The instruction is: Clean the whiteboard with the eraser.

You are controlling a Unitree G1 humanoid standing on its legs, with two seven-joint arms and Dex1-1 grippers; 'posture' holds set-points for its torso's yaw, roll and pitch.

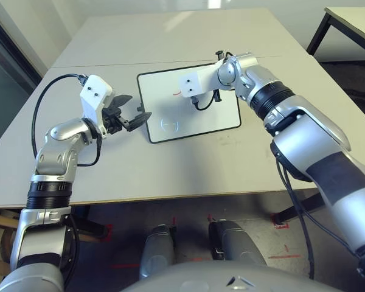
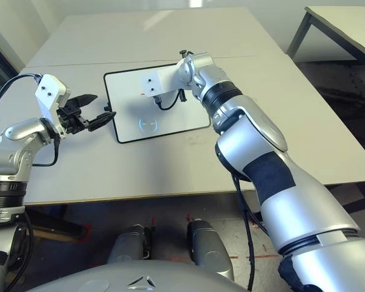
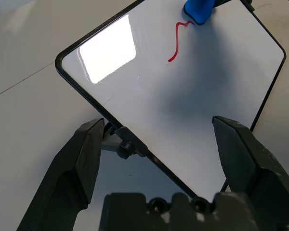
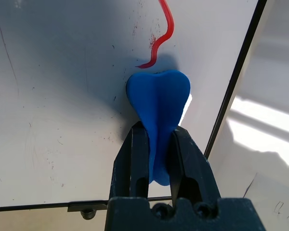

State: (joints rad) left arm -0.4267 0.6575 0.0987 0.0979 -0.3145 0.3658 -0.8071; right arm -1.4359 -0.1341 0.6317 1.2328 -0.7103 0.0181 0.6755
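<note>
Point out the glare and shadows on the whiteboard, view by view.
Left wrist view: a bright window-shaped glare patch sits near one corner of the whiteboard, and a soft dark shadow spreads below the eraser. Right wrist view: the eraser casts a shadow just under the red scribble, and bright light strips fall on the table beside the frame. Left eye view: the board looks evenly lit.

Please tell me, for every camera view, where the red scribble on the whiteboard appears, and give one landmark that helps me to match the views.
Left eye view: the red scribble is a faint mark beside the right gripper's white wrist block.
Right eye view: the same, small.
Left wrist view: upper middle, just below the eraser.
Right wrist view: top, above the eraser tip.
Shared landmark: the whiteboard's black frame.
</note>
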